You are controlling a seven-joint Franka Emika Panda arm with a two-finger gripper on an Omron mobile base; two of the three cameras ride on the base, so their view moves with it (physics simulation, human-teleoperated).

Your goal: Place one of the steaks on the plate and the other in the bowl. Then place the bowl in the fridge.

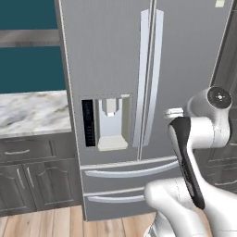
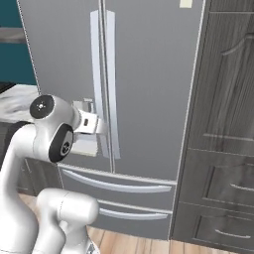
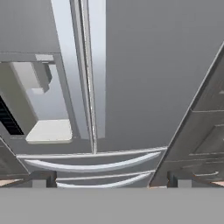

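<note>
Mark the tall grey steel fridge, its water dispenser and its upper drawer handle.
tall grey steel fridge [image 2: 149,89], right base view, right door panel.
water dispenser [image 1: 110,124], left base view, recess.
upper drawer handle [image 3: 92,166], hand view, bar middle.

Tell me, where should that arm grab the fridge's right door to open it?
Probably the right door's handle, the tall upright bar beside the centre seam of the fridge. It stands proud of the door, so the open tool could come straight from the front, one finger either side.
</note>
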